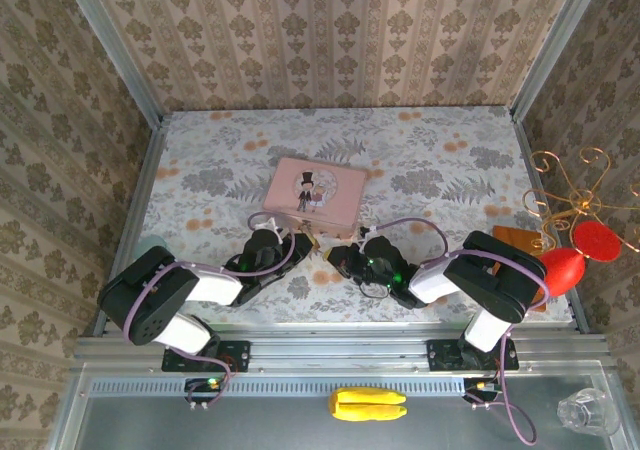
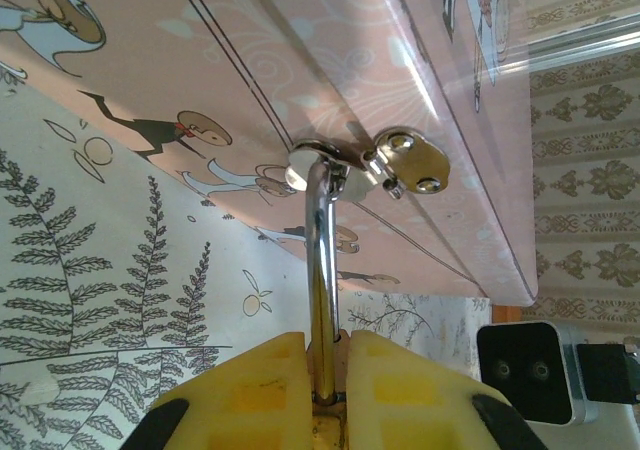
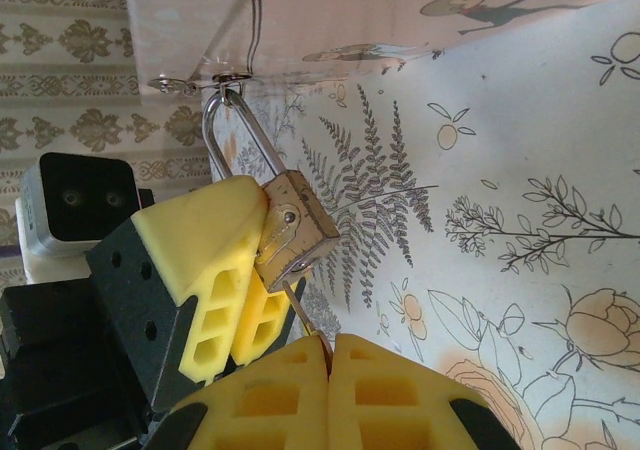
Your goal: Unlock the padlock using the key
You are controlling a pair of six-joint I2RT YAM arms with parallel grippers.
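Both arms low, wrists toward the padlock (image 3: 292, 228)

Padlock (image 3: 293, 228) dull brass, shackle (image 2: 322, 270) glossy chrome; tin (image 2: 300, 60) smooth satin pink.

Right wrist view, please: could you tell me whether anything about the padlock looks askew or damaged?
Nothing looks damaged. The padlock sits tilted, but because the left gripper pinches it while its shackle hangs through the clasp of the tin. The key meets its underside from the right gripper.
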